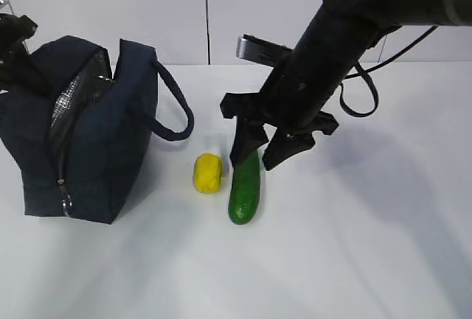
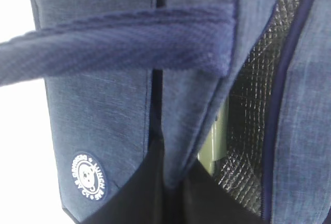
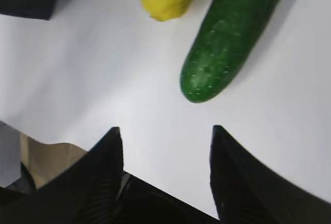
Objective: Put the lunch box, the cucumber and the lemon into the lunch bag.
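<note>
The lunch bag (image 1: pixel 88 127) was stood at the left of the white surface (image 1: pixel 354 245), close to the left border of the exterior view, with its top zipper parted and a silvery quilted lining (image 1: pixel 74 98) exposed. One loop handle (image 1: pixel 173 105) was arched out to the right, toward the middle of the surface. The left hand (image 1: pixel 15 46) was seen at the bag's upper left corner, pressed together on the near rim of the bag; in the left wrist view a pale green edge (image 2: pixel 220 136), perhaps the lunch box lid, was glimpsed inside the opening, though this could not be told for certain. A round white badge (image 2: pixel 89 176) was shown on the bag's side panel.

The lemon (image 1: pixel 208 172) was laid on the surface just right of the bag, and the cucumber (image 1: pixel 245 186) just beside it, the two apart by a narrow gap. The right hand (image 1: pixel 264 149) was held spread above the cucumber's far end, its fingers (image 3: pixel 103 167) apart and clear of the fruit in the right wrist view. Wide bare surface was left to the right of the cucumber and in front of all three things.
</note>
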`<state>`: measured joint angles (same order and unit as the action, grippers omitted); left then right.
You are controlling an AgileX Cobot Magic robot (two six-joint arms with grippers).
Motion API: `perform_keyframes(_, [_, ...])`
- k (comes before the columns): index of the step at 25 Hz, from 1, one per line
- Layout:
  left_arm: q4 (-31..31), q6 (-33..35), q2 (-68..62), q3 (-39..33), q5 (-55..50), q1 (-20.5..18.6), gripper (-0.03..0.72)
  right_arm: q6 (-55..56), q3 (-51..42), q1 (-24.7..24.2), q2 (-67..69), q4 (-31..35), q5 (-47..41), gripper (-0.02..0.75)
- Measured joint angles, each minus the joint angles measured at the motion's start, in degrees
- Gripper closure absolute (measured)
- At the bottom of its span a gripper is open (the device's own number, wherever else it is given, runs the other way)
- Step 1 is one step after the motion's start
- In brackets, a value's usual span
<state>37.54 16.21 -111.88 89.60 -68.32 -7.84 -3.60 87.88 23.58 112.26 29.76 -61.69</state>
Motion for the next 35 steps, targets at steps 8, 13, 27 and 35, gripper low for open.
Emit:
perform_keyframes(8, [-1.13, -0.21, 0.85, 0.00, -0.11, 0.00, 0.698, 6.33, 0.00, 0.00, 0.00, -5.88, 3.82, 0.335])
perform_keyframes(13, [-1.22, -0.21, 0.85, 0.00, -0.11, 0.00, 0.697, 7.68, 0.02, 0.00, 0.25, -6.62, 8.96, 0.332])
perform_keyframes(27, [-1.36, -0.34, 0.85, 0.00, -0.19, 0.00, 0.697, 14.82, 8.06, 0.00, 12.36, -10.27, 12.84, 0.262])
perform_keyframes(35, [-1.90, -0.34, 0.85, 0.00, -0.19, 0.00, 0.697, 16.27, 9.15, 0.00, 14.91, -13.75, 12.36, 0.261])
